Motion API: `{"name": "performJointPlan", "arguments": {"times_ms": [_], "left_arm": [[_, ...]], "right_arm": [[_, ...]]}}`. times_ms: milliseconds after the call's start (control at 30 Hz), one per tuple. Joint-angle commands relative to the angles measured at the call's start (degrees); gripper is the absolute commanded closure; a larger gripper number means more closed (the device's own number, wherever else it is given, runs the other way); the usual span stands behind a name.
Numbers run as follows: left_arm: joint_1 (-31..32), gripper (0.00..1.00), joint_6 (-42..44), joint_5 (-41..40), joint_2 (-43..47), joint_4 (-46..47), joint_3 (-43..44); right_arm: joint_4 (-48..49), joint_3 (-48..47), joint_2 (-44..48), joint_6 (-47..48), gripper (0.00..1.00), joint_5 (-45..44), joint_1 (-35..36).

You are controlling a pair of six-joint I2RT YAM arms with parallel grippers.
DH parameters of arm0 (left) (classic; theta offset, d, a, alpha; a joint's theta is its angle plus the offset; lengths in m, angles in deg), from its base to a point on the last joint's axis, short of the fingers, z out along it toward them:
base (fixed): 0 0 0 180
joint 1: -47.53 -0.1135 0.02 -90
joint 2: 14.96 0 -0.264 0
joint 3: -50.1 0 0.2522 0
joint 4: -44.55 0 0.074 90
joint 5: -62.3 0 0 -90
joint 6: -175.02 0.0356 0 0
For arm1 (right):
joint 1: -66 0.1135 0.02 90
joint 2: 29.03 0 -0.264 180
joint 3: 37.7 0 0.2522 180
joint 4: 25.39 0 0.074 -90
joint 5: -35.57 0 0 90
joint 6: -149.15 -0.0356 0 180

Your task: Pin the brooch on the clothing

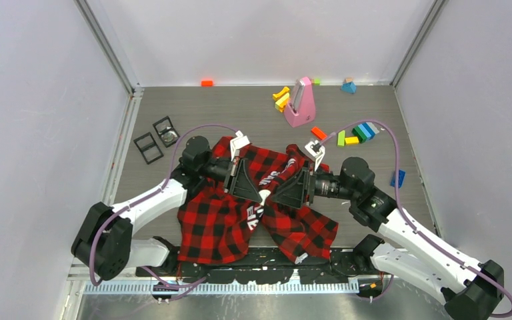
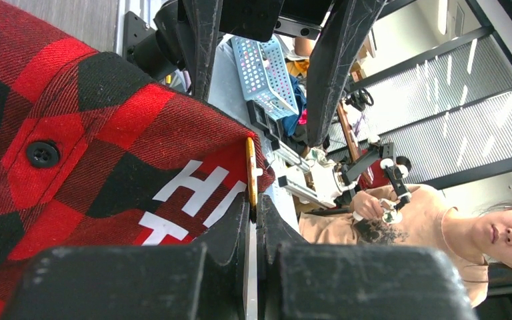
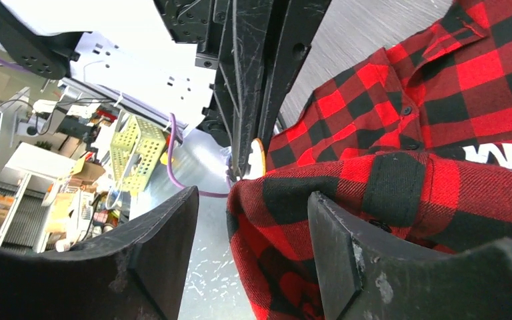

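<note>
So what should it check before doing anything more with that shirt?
1. Grip: left gripper shut on the thin gold brooch: ok.
2. Place: brooch at the shirt fold's edge: ok.
3. Clearance: right gripper open, a shirt fold between its jaws: ok.
4. Pin through the cloth: cannot tell.
5. Shirt lying flat: not ok, bunched.

The flannel shirt [image 2: 107, 127] carries white block lettering [image 2: 190, 190] near its black button [image 2: 43, 153]. In the left wrist view this reads as a clear H, then a half-hidden letter, above a second row too cut off to read. In the right wrist view the shirt's print ends in a Y at the picture's edge, and from above it is too small to read.
</note>
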Motion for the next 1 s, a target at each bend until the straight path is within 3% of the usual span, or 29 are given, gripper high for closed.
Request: {"name": "performJointPlan", "arguments": {"times_ms": [0,433,967], "left_arm": [[0.34,1.0,1.1,2.72,2.31,0.88,2.26],[0.62,1.0,0.99,3.39,2.98,0.88,2.35],[0.64,1.0,0.99,3.61,2.48,1.15,2.81]], "right_arm": [[6.23,0.88,0.6,-1.83,0.33,3.88,-0.37],[15.23,2.4,-5.85,-6.37,0.53,8.25,-0.29],[19.34,3.78,-8.25,-8.3,0.55,11.25,-0.29]]}}
